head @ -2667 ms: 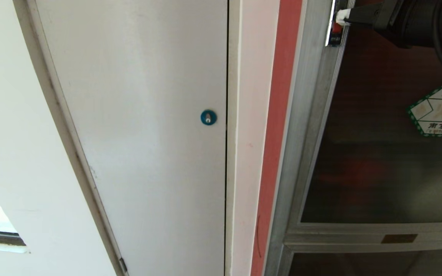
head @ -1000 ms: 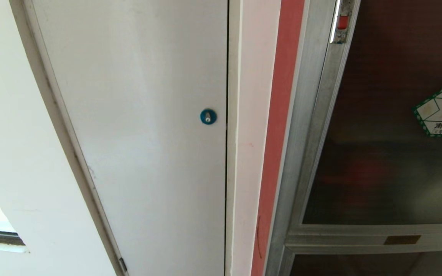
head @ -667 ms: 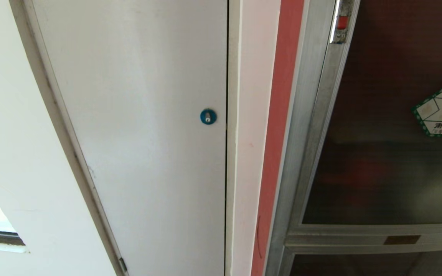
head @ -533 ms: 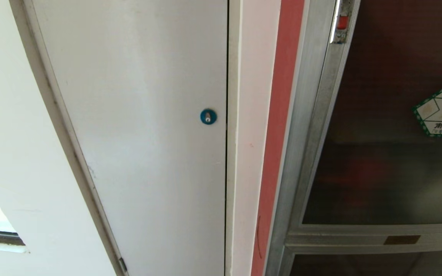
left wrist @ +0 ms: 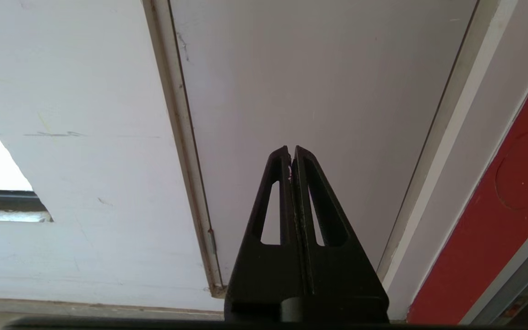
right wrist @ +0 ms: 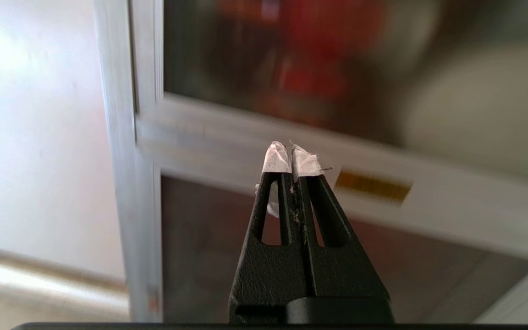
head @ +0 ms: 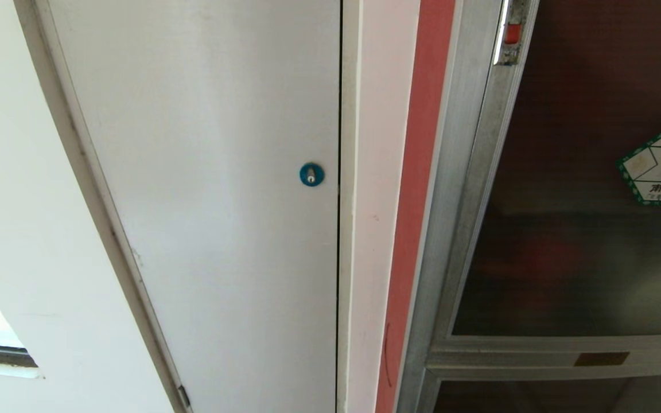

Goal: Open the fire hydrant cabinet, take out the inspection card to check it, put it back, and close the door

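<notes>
**Jaws closed and empty, door looks shut — end of task**

Jaws pressed together on both grippers, nothing held. Right gripper [right wrist: 291, 158] with white-taped tips, out in front of the door's [head: 583, 229] silver cross rail, apart from it, not touching. Left gripper [left wrist: 291, 153] parked facing the plain white panel door [head: 210, 201], idle. Neither arm visible in the head view.

Fire hydrant cabinet [head: 451, 189] at the right of the head view, red edge strip [head: 416, 172] beside its frame. Door appears flush in the frame, small red latch [head: 512, 33] at the top edge. Inspection card not visible; likely back inside, cannot confirm through the tinted glass — only red and pale blurs behind it.

Judged step: pulling clear after closing. To do well: keep jaws closed, back straight off the glass, avoid brushing the rail or latch, confirm latch seated before tucking the arm.

Writing: green-bordered hexagonal sticker [head: 660, 166] cut off by the picture edge, Chinese characters partly readable — "江苏省" on top, "南京强" along the bottom, large orange characters in the middle unreadable. Small brass-coloured plate [head: 601, 359] on the rail, no text legible. Blue round lock [head: 311, 174] on the white door, no marking.
</notes>
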`<state>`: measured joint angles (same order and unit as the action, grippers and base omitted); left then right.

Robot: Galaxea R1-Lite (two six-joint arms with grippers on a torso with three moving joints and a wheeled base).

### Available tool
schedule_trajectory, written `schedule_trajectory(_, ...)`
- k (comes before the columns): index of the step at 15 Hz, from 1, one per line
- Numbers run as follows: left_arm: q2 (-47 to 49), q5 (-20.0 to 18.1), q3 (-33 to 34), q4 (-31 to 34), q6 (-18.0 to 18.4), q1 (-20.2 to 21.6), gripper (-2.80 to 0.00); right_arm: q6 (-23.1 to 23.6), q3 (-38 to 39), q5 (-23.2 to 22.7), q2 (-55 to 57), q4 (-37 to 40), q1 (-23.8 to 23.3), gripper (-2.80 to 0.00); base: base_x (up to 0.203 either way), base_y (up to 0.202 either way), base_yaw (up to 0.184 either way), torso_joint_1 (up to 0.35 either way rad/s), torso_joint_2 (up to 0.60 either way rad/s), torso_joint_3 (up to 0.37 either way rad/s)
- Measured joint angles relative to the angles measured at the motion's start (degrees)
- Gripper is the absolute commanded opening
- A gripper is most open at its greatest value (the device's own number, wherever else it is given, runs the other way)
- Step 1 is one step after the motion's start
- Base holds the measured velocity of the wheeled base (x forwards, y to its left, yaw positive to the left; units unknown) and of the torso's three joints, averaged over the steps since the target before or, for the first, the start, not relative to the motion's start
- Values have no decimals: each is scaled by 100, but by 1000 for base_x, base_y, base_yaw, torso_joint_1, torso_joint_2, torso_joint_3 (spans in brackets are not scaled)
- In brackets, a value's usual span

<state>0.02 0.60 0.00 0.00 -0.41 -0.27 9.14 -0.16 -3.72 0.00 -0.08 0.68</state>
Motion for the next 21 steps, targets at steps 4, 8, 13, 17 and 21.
schedule_trajectory(4,0,0,0,0,0,0,-280,-407,16,98,-2,67,0,-280,0,0,0,0,0,0)
schedule_trajectory(8,0,0,0,0,0,0,-280,-418,16,102,-2,62,0,-280,0,0,0,0,0,0)
schedule_trajectory(13,0,0,0,0,0,0,-280,-420,16,102,-5,60,0,-280,0,0,0,0,0,0)
schedule_trajectory(17,0,0,0,0,0,0,-280,-427,16,102,-5,60,0,-280,0,0,0,0,0,0)
schedule_trajectory(21,0,0,0,0,0,0,-280,-452,16,102,-5,60,0,-280,0,0,0,0,0,0)
